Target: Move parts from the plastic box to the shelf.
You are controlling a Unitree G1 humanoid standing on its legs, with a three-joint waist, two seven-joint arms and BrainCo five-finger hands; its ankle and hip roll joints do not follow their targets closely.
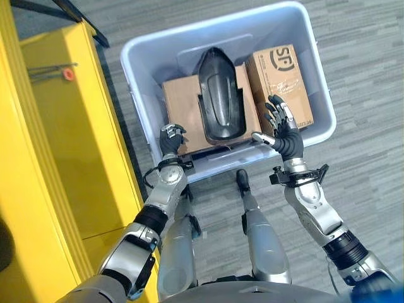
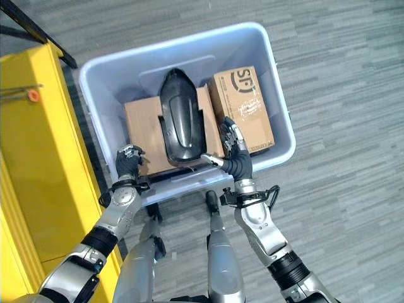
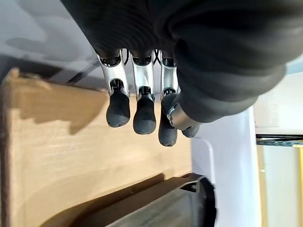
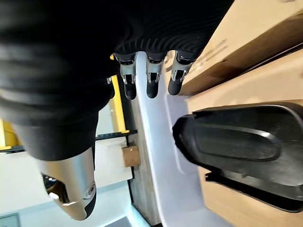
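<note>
A pale blue plastic box [image 1: 218, 26] stands on the floor in front of me. In it a black curved plastic part [image 1: 221, 95] lies on a flat cardboard box [image 1: 180, 107]. A second cardboard box [image 1: 281, 79] stands to its right. My left hand [image 1: 170, 140] hovers over the box's near left corner above the flat cardboard [image 3: 71, 156], its fingers [image 3: 142, 111] curled and holding nothing. My right hand [image 1: 285, 136] is open at the near rim, fingers spread, the thumb pointing toward the black part [image 4: 236, 142] without touching it.
The yellow shelf [image 1: 69, 158] runs along my left side, close to the plastic box's left wall. Grey carpet [image 1: 366, 76] surrounds the box on the right and far sides.
</note>
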